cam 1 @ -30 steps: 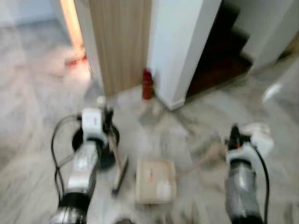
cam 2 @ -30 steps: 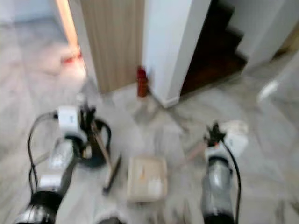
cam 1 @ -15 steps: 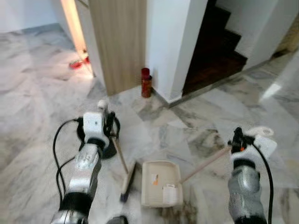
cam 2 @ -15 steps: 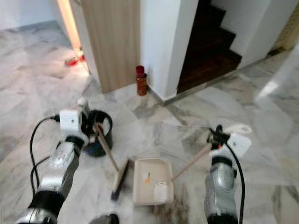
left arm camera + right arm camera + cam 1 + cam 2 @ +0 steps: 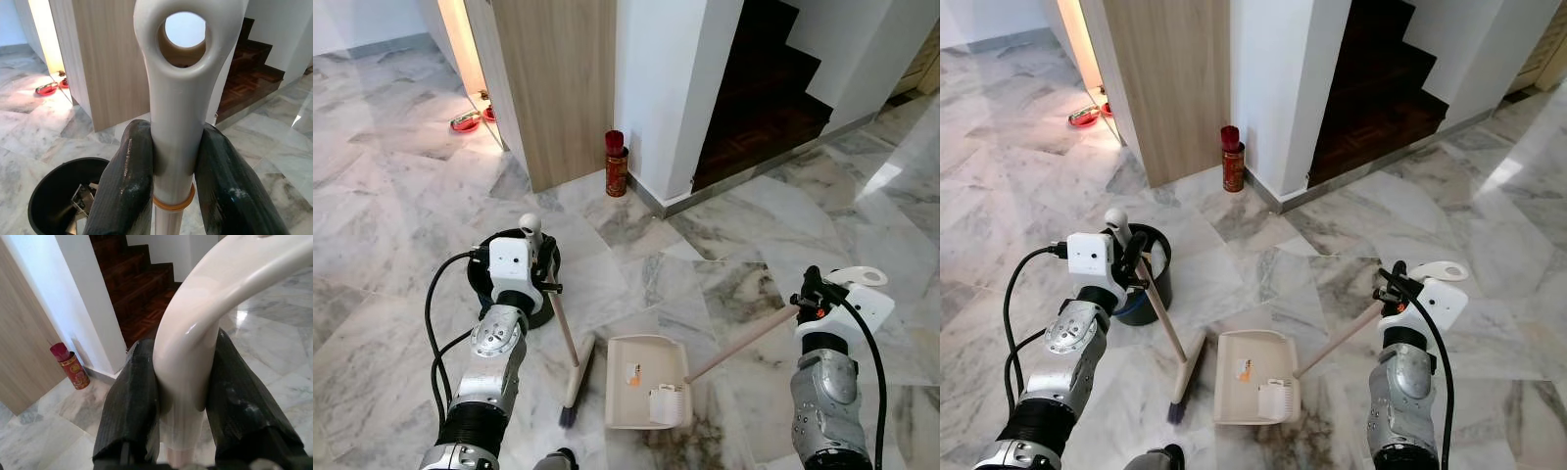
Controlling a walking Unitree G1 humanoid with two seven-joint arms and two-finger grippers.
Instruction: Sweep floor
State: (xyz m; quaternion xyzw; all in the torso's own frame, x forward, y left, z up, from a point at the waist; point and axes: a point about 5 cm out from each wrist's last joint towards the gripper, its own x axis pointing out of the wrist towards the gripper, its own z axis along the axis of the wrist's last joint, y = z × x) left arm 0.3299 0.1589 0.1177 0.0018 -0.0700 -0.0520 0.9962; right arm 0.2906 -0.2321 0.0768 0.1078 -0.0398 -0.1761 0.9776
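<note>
while no writing reads clearly, left fingers clamp the broom, right fingers the dustpan.

Home hallway: marble floor, wooden stairs.

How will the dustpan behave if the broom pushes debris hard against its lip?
The dustpan looks like thin plastic, so probably light and apt to slide on the polished marble floor. The right end effector grips only the handle's far end, so the pan may pivot or lift.
</note>
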